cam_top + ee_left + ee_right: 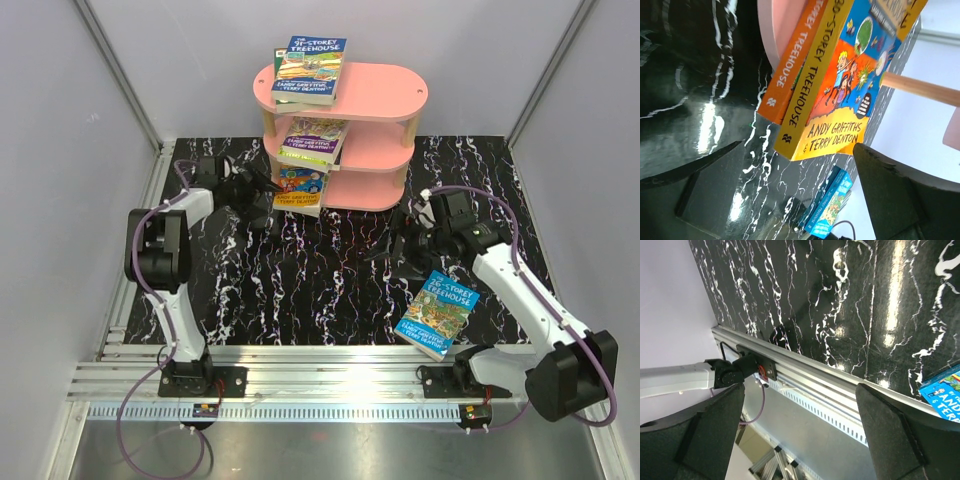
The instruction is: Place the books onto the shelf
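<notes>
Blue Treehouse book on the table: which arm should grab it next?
Right, probably. The blue book lies close to the open, empty right gripper; the left gripper is across the table at the shelf.

Wide-spread hand (799, 148) faces yellow book (842, 87) against orange book (789, 75).

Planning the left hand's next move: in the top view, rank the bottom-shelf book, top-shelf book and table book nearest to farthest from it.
1. Bottom-shelf book, right beside the left hand.
2. Top-shelf book, at the back, higher up.
3. Table book, near side, on the right.
</notes>
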